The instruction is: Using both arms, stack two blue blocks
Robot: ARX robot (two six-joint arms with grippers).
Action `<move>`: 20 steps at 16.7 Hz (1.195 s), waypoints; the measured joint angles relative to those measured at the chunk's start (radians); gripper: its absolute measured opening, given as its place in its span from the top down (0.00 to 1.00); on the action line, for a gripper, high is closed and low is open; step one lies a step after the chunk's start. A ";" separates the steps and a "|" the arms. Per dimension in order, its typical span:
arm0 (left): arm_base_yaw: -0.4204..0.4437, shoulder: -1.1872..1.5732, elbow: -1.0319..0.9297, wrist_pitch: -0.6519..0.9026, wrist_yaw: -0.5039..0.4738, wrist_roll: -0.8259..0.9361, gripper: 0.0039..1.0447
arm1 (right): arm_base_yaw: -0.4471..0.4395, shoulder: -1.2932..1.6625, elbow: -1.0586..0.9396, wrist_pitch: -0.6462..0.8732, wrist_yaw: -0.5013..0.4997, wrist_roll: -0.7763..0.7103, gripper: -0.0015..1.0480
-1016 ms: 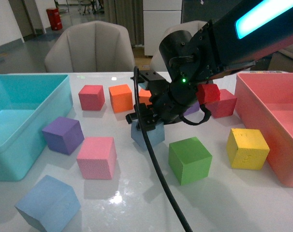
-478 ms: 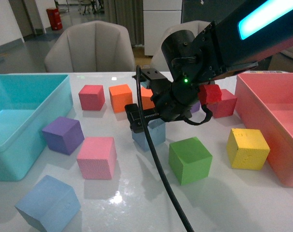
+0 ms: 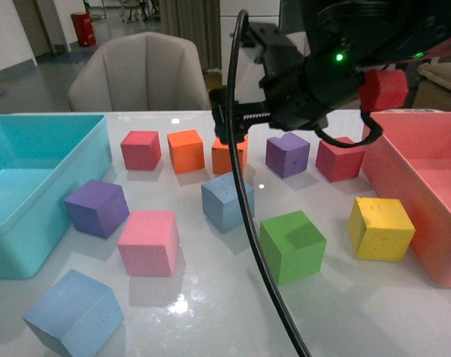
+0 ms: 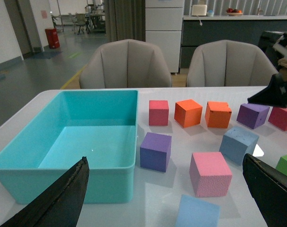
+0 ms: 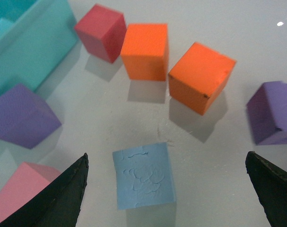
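Observation:
One sky-blue block (image 3: 227, 201) sits on the white table near the middle; it also shows in the left wrist view (image 4: 238, 144) and the right wrist view (image 5: 143, 175). The second blue block (image 3: 74, 314) lies at the front left, also seen in the left wrist view (image 4: 197, 213). My right gripper (image 3: 229, 126) hangs open and empty well above the middle block; in its own view (image 5: 165, 154) the jaws stand wide apart, with the block below between them. My left gripper (image 4: 165, 160) is open and empty, out of the front view, with the front-left block below between its jaws.
A turquoise bin (image 3: 32, 223) stands at the left and a pink bin (image 3: 404, 171) at the right. Purple (image 3: 97, 207), pink (image 3: 149, 242), green (image 3: 292, 245), yellow (image 3: 380, 227), red and orange cubes lie around the blue block. A black cable (image 3: 255, 245) hangs over the table's front.
My right gripper was low around the middle blue block; it has risen and moved back, leaving the block on the table. The block has turned slightly.

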 joint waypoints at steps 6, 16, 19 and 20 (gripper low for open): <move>0.000 0.000 0.000 0.000 0.000 0.000 0.06 | -0.006 -0.575 -0.660 0.419 0.299 0.048 0.06; 0.000 0.000 0.000 0.000 0.000 0.000 0.06 | -0.246 -1.201 -1.314 0.684 0.357 0.010 0.60; 0.000 0.000 0.000 0.000 0.000 0.000 0.06 | -0.269 -1.325 -1.373 0.682 0.314 0.006 0.88; 0.000 0.000 0.000 0.000 0.000 0.000 0.06 | -0.276 -1.345 -1.396 0.668 0.302 0.006 0.97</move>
